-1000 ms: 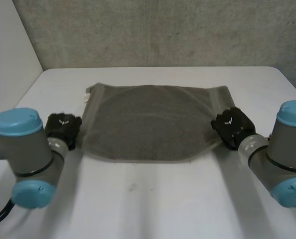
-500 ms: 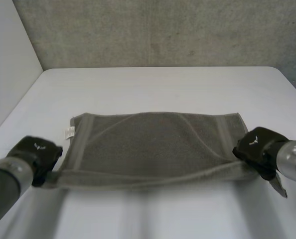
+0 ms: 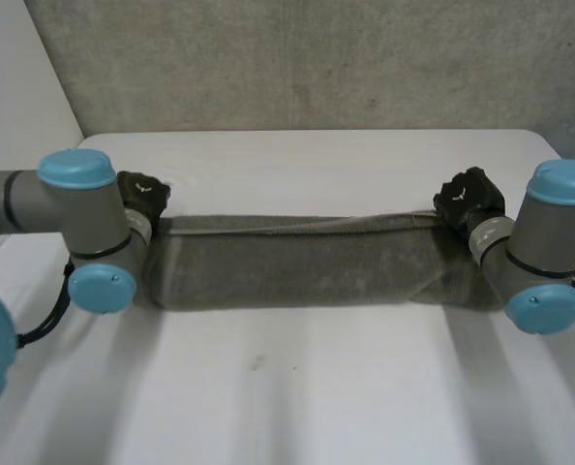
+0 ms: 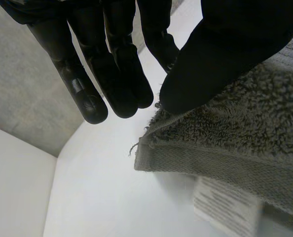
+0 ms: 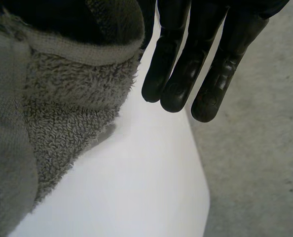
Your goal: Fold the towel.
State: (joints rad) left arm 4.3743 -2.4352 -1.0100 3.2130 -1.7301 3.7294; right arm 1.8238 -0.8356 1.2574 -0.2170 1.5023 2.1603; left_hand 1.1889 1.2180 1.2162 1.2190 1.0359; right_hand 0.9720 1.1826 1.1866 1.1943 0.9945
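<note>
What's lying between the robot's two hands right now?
The folded grey towel spans the stretch from the left hand to the right hand, seen in the head view.

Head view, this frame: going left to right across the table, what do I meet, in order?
left arm → left hand → towel, lying as a long band between the hands → right hand → right arm
</note>
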